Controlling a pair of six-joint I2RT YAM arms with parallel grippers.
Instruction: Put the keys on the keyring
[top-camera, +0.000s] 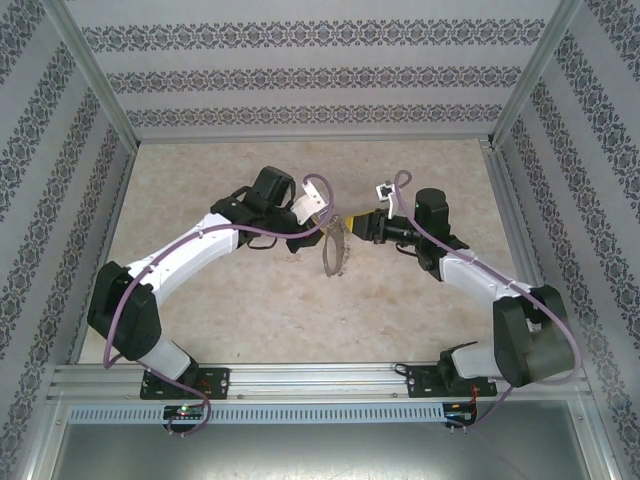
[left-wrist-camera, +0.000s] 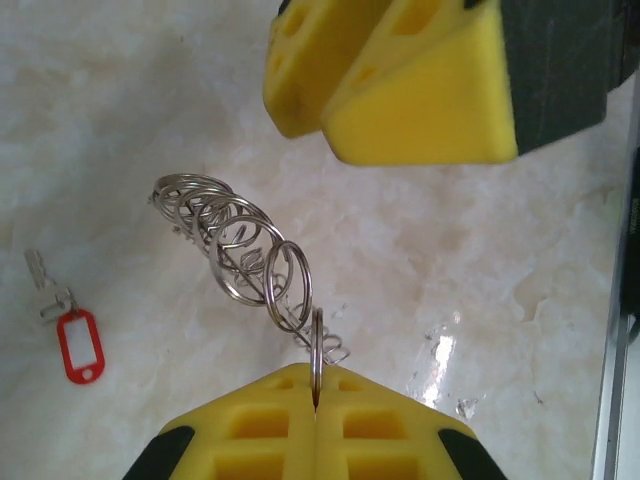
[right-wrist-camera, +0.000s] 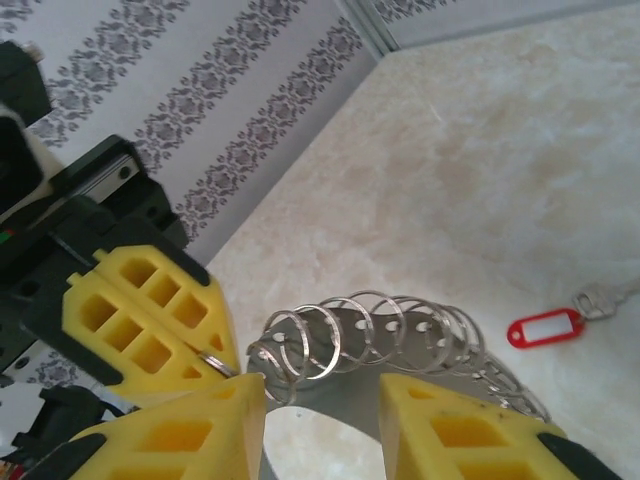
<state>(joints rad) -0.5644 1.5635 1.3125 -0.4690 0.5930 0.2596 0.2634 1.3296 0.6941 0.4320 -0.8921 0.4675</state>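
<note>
The keyring (left-wrist-camera: 240, 245) is held clear of the surface, pinched in the closed left gripper (left-wrist-camera: 315, 400), with the half-open right gripper (right-wrist-camera: 325, 400) straddling it ungripped, while the red-headed key (left-wrist-camera: 78, 340) lies apart on the marbled beige table (top-camera: 230, 310), enclosed by patterned wallpaper (top-camera: 300, 80).

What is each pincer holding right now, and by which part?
The left pincer pinches the keyring by one small ring on its fringe. The right pincer stands open beside the loop, gripping nothing.
</note>
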